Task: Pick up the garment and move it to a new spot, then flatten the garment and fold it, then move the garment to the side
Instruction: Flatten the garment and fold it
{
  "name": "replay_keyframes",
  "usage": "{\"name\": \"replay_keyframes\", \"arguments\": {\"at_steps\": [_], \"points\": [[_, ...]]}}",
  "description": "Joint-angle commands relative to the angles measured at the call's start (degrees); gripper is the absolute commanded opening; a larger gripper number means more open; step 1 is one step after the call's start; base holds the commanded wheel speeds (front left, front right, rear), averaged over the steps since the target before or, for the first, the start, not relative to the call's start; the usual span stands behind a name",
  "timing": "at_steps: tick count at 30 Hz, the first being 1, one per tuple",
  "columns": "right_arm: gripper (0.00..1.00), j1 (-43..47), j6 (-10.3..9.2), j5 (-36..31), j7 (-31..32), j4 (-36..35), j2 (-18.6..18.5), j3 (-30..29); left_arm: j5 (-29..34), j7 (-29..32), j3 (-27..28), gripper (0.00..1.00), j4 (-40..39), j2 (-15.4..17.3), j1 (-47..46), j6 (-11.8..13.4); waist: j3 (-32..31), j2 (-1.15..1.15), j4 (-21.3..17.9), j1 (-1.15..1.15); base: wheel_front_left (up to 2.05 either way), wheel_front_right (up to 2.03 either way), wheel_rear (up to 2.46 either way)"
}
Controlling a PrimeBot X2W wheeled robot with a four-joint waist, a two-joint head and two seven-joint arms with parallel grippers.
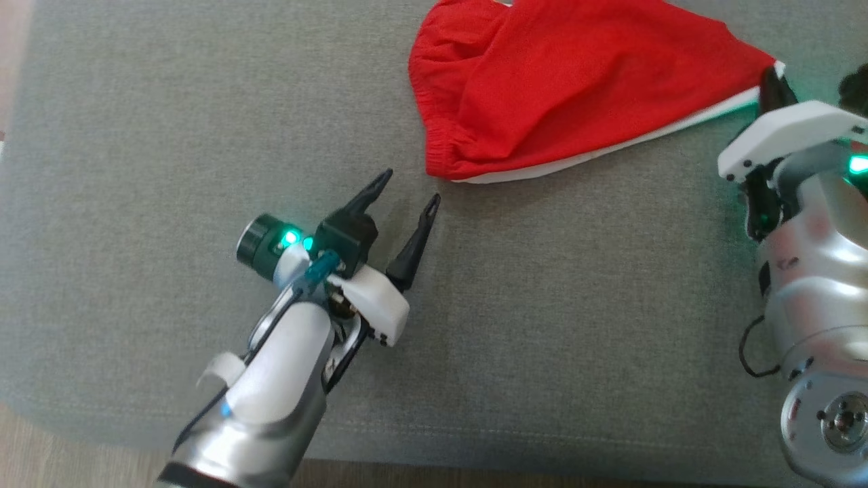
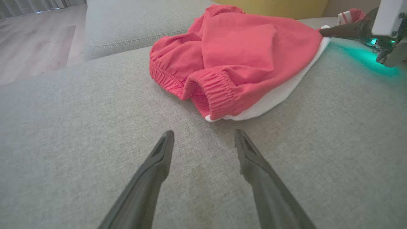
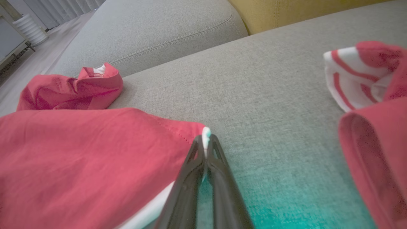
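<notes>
A red garment [image 1: 576,88] with a white underside and an elastic waistband lies bunched on the grey cushion [image 1: 203,135], toward the back. My right gripper [image 1: 773,78] is shut on its right corner; in the right wrist view the fingers [image 3: 206,149] pinch the red and white hem, and the garment [image 3: 79,165] spreads to the left. My left gripper [image 1: 412,188] hangs open just short of the waistband, nothing between its fingers. In the left wrist view the garment [image 2: 235,60] lies ahead of the open left gripper [image 2: 204,136], and the right gripper's dark finger [image 2: 340,31] touches the cloth's far corner.
A second red and white striped cloth [image 3: 369,95] lies to the right of my right gripper. A yellow cushion [image 3: 302,9] stands behind the seat. The seat's front edge [image 1: 475,454] runs near the bottom, with wooden floor [image 2: 35,41] beyond the cushion's left side.
</notes>
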Motion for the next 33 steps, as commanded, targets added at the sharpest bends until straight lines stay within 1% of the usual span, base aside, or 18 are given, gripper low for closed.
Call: {"name": "replay_keyframes", "arguments": {"at_steps": [1, 11, 25, 26, 27, 33], "points": [[0.00, -2.3, 0.37, -0.6, 0.0, -1.1, 1.1, 0.9, -0.3, -0.3, 1.3, 1.00, -1.0, 0.7, -2.3, 0.0, 0.2, 0.00, -0.4, 0.00, 0.00, 0.00, 0.00], [0.00, -3.7, 0.37, -1.9, -0.3, -0.4, 2.0, 0.9, -4.7, -0.3, -2.0, 1.00, 2.1, 0.7, -6.2, -0.6, 0.7, 0.00, -1.3, 0.00, 0.00, 0.00, 0.00], [0.00, -5.1, 0.37, -2.2, -0.7, 0.5, 2.5, 1.5, -6.9, -0.3, -4.9, 1.00, 4.0, 0.7, -9.1, -1.0, 1.7, 0.00, -2.3, 0.00, 0.00, 0.00, 0.00], [0.00, -5.2, 0.37, -2.2, -0.8, 0.6, 2.5, 1.6, -7.1, -0.3, -5.2, 0.42, 4.3, 0.7, -9.2, -1.1, 1.7, 0.00, -2.4, 0.00, 0.00, 0.00, 0.00], [0.00, -5.2, 0.37, -2.2, -0.8, 0.6, 2.6, 1.7, -7.2, -0.3, -5.4, 0.00, 4.5, 0.7, -9.4, -1.2, 1.7, 0.00, -2.4, 0.00, 0.00, 0.00, 0.00], [0.00, -5.4, 0.37, -2.3, -1.6, 0.9, 2.3, 2.8, -7.5, -0.3, -4.6, 0.00, 3.9, 0.7, -9.6, -0.5, 1.2, 0.00, -2.6, 0.00, 0.00, 0.00, 0.00]]}}
